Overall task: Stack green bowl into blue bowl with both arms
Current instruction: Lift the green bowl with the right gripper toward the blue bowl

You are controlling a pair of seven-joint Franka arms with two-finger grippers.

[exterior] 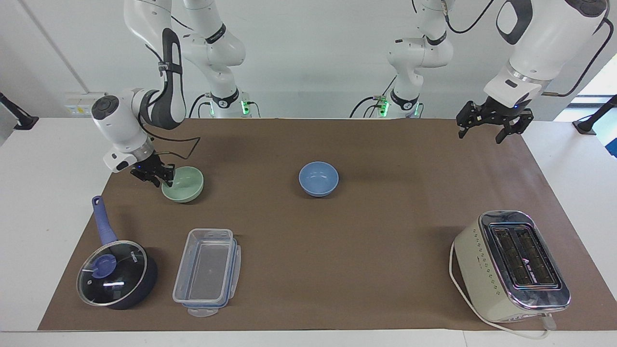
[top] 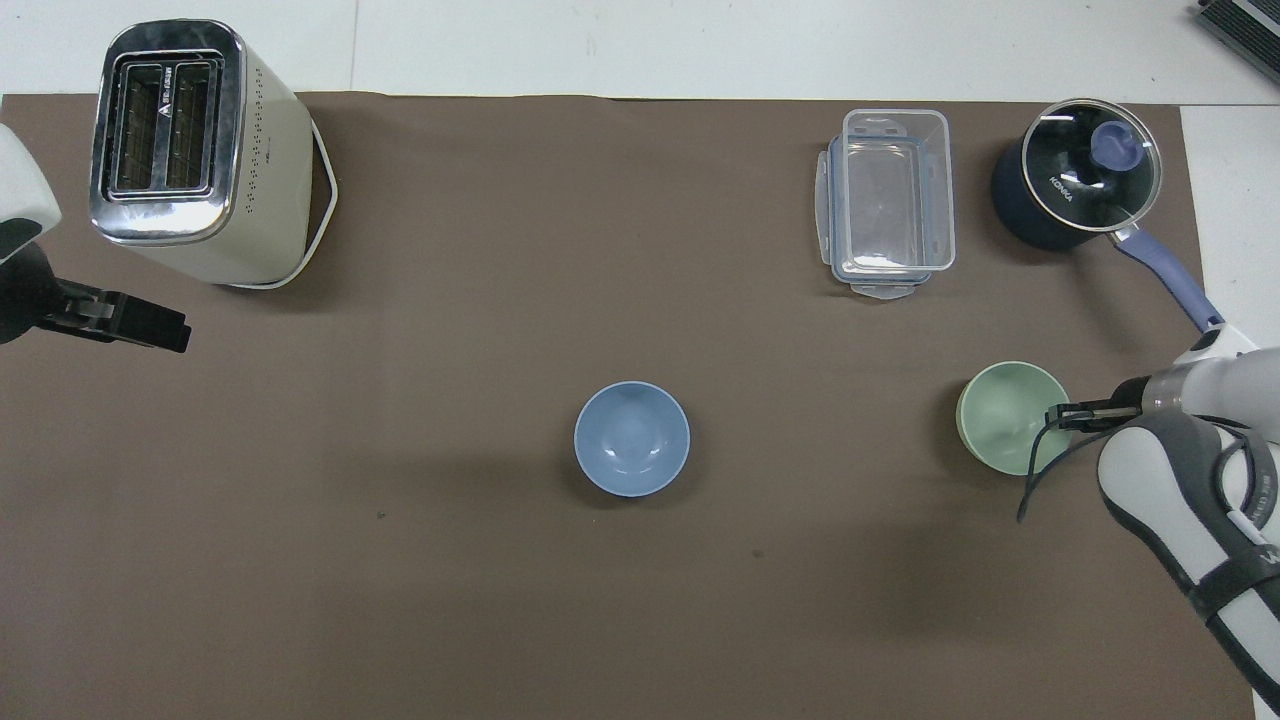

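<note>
My right gripper closing on the green bowl rim, frame left, left gripper spread wide, upper right, waiting, blue bowl centre.

One camera looks from high across the table toward both robots; another looks steeply down above them; both share the brown mat.

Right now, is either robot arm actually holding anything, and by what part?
The right gripper is still closing on the green bowl, not yet pinching its rim on the side toward the right arm's end of the table; the bowl sits on the mat. The left gripper holds nothing.
</note>
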